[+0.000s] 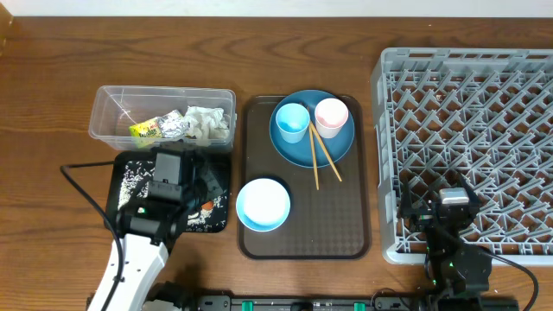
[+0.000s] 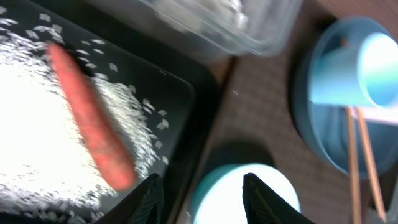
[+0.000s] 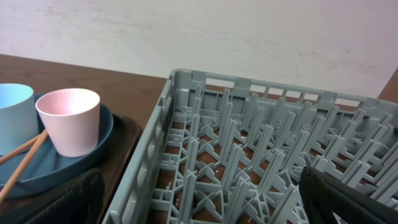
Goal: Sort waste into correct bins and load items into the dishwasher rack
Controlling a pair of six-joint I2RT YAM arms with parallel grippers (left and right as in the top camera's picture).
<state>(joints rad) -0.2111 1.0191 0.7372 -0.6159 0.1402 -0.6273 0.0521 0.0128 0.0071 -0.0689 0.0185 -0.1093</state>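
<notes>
Left gripper (image 2: 200,179) agape; one carrot (image 2: 87,118), two chopsticks (image 1: 313,160).

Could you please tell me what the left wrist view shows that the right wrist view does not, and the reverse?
Only the left wrist view shows the black tray with the carrot and rice grains, a corner of the clear tub, and the white bowl. Only the right wrist view shows the grey dishwasher rack. Both show the blue plate, the light blue cup and the chopsticks.
</notes>
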